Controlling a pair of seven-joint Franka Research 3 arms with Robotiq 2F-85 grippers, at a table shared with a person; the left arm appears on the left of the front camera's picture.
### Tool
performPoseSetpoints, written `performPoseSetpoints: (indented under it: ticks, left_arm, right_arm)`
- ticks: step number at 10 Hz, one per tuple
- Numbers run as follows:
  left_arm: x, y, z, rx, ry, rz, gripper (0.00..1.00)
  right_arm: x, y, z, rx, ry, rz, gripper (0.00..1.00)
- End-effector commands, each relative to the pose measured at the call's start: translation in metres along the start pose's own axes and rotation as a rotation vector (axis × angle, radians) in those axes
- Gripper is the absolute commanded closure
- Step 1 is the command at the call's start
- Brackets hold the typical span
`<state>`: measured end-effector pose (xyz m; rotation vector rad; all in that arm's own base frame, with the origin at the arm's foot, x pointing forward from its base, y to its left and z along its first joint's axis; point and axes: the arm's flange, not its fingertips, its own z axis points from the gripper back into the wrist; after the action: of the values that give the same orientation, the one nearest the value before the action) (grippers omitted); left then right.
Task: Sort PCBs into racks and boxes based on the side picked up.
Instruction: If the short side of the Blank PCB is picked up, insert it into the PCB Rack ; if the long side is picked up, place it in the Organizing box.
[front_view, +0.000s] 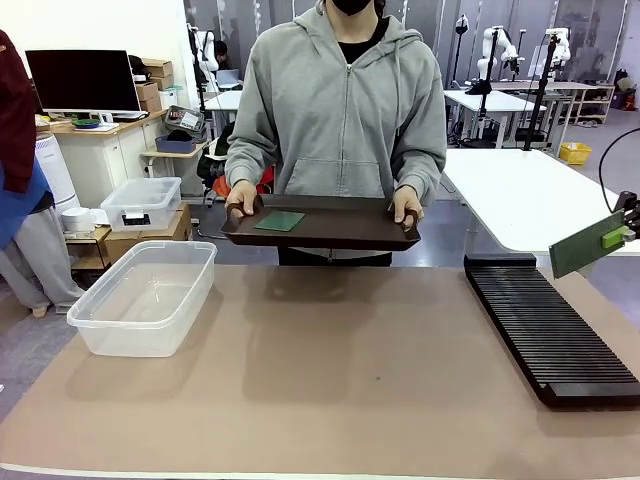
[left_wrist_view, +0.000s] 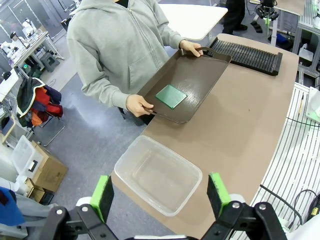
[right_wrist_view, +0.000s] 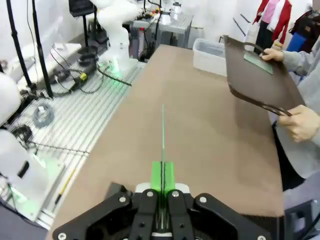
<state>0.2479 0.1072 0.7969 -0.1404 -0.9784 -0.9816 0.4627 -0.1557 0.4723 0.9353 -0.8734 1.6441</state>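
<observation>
The right gripper (right_wrist_view: 162, 170) is clamped on a thin green rectangular circuit board (front_view: 585, 247), which stands on edge between its pads. The board hangs tilted above the far end of the long black slotted rack (front_view: 550, 330) on the brown worktop (front_view: 330, 380). The left gripper (left_wrist_view: 160, 196) has its jaws wide apart with nothing between them, above the large clear plastic tub (front_view: 125, 335). Well beyond both, a second green board (front_view: 279, 221) lies flat on the dark brown handled tray (front_view: 340, 236), which a person holds by both ends.

Bright, even light; sharp.
Soft shadow under tray (front_view: 340, 226); sheen on tub (front_view: 100, 322); wrist views bend at edges.
</observation>
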Motion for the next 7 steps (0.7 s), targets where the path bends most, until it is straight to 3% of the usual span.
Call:
performPoseSetpoints:
  ticks: [1,3,5,6,7]
  left_arm:
    - [-0.001,-0.001,-0.001,-0.01,-0.009,-0.009,0.0]
    - [-0.001,-0.001,-0.001,-0.01,-0.009,-0.009,0.0]
    - [-0.001,-0.001,-0.001,-0.01,-0.009,-0.009,0.0]
    - [-0.001,-0.001,-0.001,-0.01,-0.009,-0.009,0.0]
    - [-0.001,-0.001,-0.001,-0.01,-0.009,-0.009,0.0]
  right_arm:
    - [-0.022,-0.003,0.014,-0.115,0.035,0.059,0.98]
    - [-0.048,-0.012,0.029,-0.152,0.001,-0.017,0.98]
    - [-0.052,-0.02,0.031,-0.146,-0.176,-0.228,0.98]
    - [-0.056,-0.004,0.027,-0.127,-0.005,-0.03,0.98]
    - [-0.056,-0.004,0.027,-0.127,-0.005,-0.03,0.98]
